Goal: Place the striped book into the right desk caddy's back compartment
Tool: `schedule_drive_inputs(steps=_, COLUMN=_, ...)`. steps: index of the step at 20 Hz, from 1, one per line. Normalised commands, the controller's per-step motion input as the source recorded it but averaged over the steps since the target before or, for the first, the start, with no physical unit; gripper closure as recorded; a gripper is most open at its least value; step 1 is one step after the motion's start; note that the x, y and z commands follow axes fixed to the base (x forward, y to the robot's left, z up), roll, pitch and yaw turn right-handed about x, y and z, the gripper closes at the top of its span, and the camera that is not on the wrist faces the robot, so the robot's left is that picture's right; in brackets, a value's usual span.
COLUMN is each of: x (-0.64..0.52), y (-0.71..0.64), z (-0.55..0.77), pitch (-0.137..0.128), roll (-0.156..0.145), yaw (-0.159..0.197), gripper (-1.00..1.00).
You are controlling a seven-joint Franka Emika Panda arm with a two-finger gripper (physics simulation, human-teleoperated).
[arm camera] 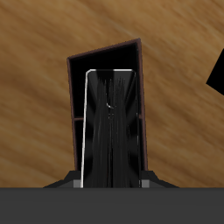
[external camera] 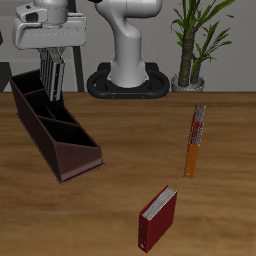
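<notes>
Grey striped book (external camera: 52, 73) hangs upright in gripper (external camera: 53, 60); above middle compartments.

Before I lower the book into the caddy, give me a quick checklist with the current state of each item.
1. Striped book held in the pincer: ok, it hangs upright from it.
2. Book over the back compartment of the caddy: not yet, the wrist view shows the front compartment beyond the book.
3. Book clear of the walls: cannot tell on every side.
4. Compartment empty: cannot tell, the book hides most of it.
5. Red book and orange book out of the path: ok, both lie away from the caddy.
</notes>
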Motion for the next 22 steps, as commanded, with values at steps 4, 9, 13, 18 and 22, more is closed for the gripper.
schedule_drive_inputs(steps=4, x=0.08, y=0.0, z=-0.15, pitch=0.03, roll=0.007, yaw=0.003, gripper=1.0)
schedule_drive_inputs(steps=9, x=0.0, y=0.03, z=-0.07, pitch=0.008, roll=-0.004, yaw=-0.005, gripper=1.0)
schedule_drive_inputs(steps=13, x=0.06, y=-0.04, z=-0.1, pitch=0.008, roll=-0.015, yaw=0.001, gripper=1.0)
schedule_drive_inputs(steps=18, x=0.02, y=-0.12, z=-0.07, pitch=0.0, roll=-0.027, yaw=-0.001, gripper=1.0)
schedule_drive_inputs(steps=22, x=0.0, y=-0.06, z=-0.21, pitch=0.035, roll=-0.012, yaw=-0.006, gripper=1.0)
